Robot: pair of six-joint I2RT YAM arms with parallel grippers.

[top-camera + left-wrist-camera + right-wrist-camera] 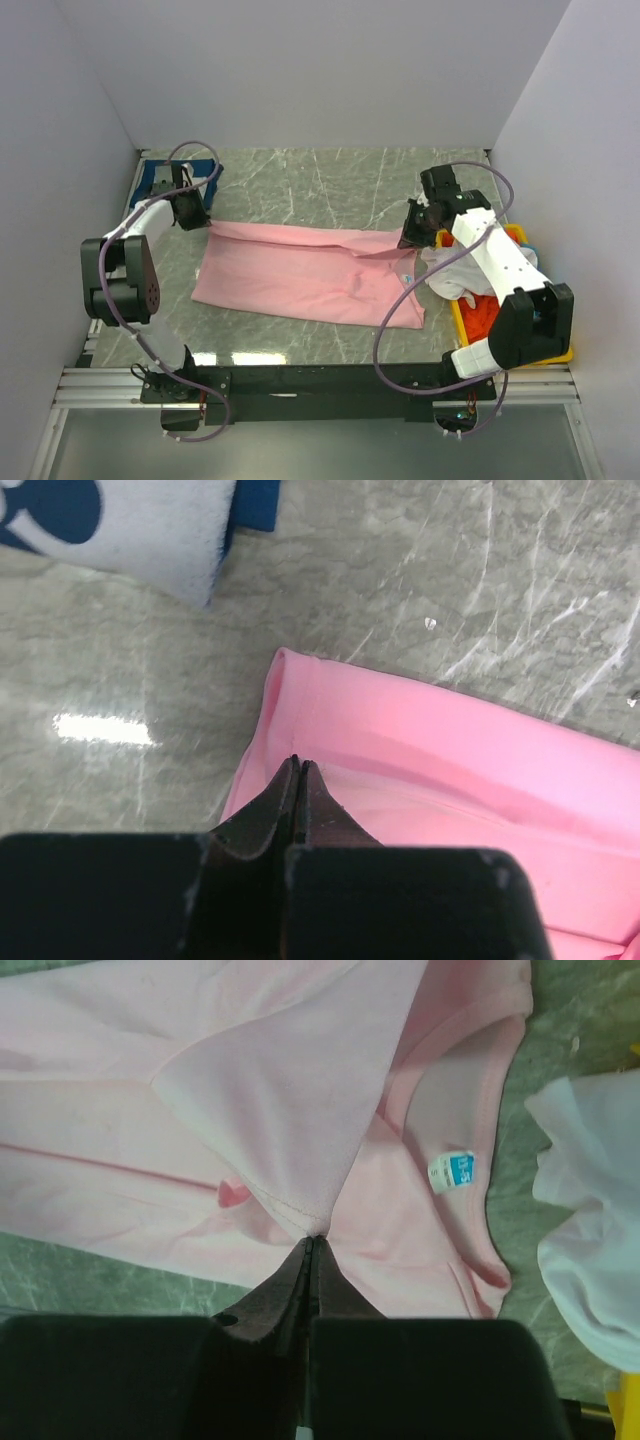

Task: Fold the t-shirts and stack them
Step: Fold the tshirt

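Note:
The large light-pink t-shirt (300, 278) lies spread across the middle of the table. My left gripper (192, 212) is at its far left corner, jaws shut on the cloth (420, 780), with a paler layer running off from the tips (298, 763). My right gripper (410, 232) is at the far right by the collar, shut on a pinched peak of pink cloth (300, 1130) just above the tips (313, 1240). The collar label (451, 1171) shows. The navy t-shirt with white print (152, 180) lies at the back left, and it also shows in the left wrist view (130, 530).
A yellow tray (520, 352) stands at the right edge, holding a white tee (455, 278) and an orange-red one (487, 315). The white tee (590, 1260) hangs close to the pink collar. Walls close in left, right and back.

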